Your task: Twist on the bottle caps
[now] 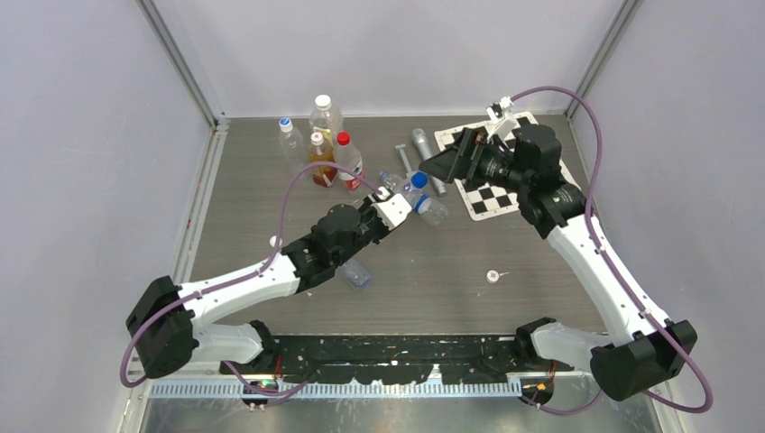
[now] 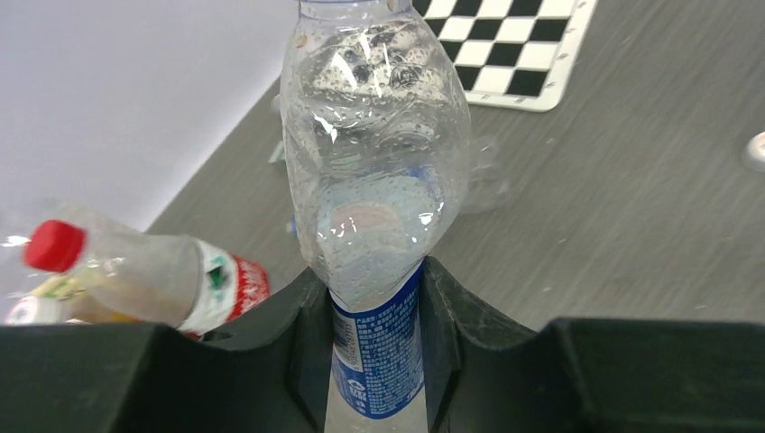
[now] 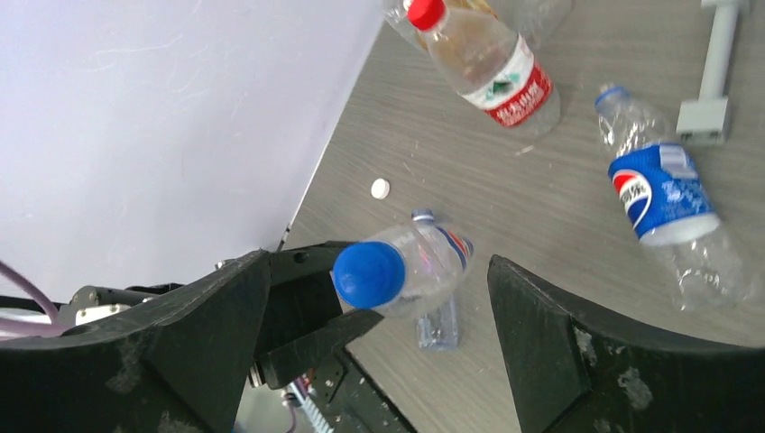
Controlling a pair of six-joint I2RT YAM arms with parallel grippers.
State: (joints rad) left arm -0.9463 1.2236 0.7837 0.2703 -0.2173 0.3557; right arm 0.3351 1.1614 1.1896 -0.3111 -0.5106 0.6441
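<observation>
My left gripper point(image 1: 395, 207) point(image 2: 374, 271) is shut on the blue-labelled clear bottle point(image 2: 374, 171), which it holds above the table. A blue cap point(image 3: 369, 274) point(image 1: 419, 180) sits on this bottle's neck. My right gripper point(image 1: 431, 171) point(image 3: 379, 263) is open, its jaws on either side of the blue cap and not touching it. The Pepsi-style bottle point(image 3: 663, 194) point(image 1: 435, 211) lies capped on the table. A nearly plain bottle point(image 3: 439, 320) point(image 1: 358, 272) lies under the left arm. One white cap point(image 3: 380, 188) point(image 1: 273, 241) lies at the left, another white cap point(image 1: 493, 276) point(image 2: 756, 149) at the right.
A red-capped bottle point(image 1: 347, 158) point(image 3: 487, 63) point(image 2: 135, 271), an amber-liquid bottle point(image 1: 318, 158) and two more bottles point(image 1: 325, 113) stand at the back. A checkerboard point(image 1: 492, 185), a grey cylinder point(image 1: 421, 144) and a grey T-shaped tool point(image 3: 713, 81) lie at the back right.
</observation>
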